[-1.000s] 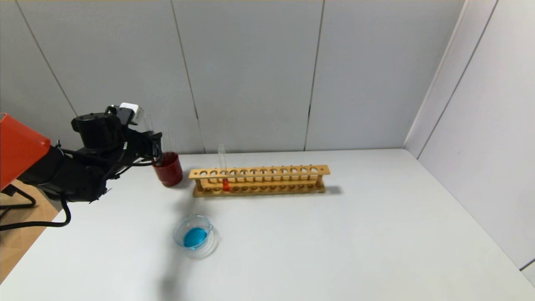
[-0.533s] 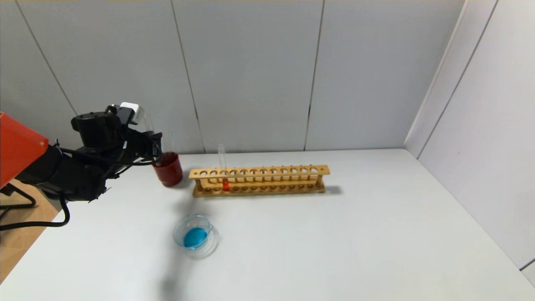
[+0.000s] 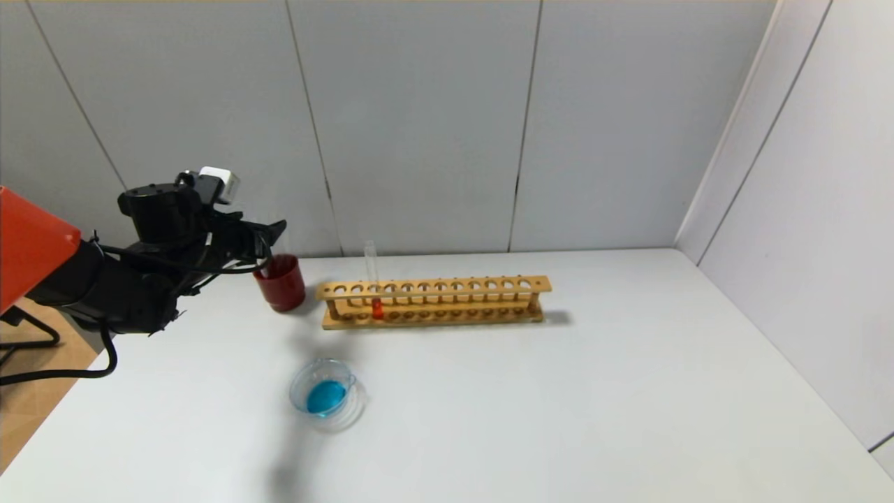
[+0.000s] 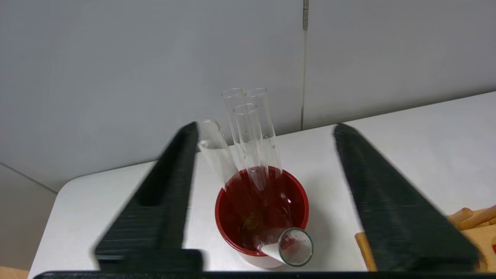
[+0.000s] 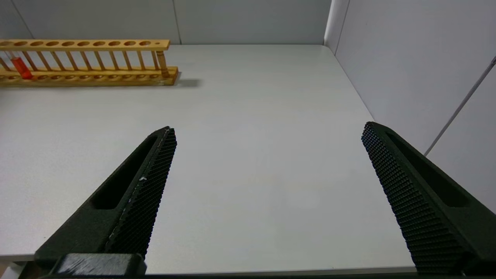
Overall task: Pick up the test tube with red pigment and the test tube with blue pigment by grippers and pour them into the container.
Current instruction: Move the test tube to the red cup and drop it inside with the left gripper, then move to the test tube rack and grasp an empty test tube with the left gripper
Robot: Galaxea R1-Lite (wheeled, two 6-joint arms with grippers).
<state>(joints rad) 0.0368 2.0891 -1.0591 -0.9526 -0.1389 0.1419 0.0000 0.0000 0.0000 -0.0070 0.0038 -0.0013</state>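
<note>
Left hand (image 4: 263, 131) released, fingers spread wide just above the dark red cup (image 3: 281, 283) at far left of the counter (image 3: 559, 391). Left wrist view shows five empty clear tubes (image 4: 252, 131) in that cup: four leaning, one tipped over the rim; head view barely resolves them. One wooden rack (image 3: 433, 302), holding one test tube with red pigment (image 3: 375, 293) near its left end. One container (image 3: 325, 395) near-left, blue liquid inside. Right hand (image 5: 267, 135) released, parked over bare counter near right; only its own wrist view shows it.
</note>
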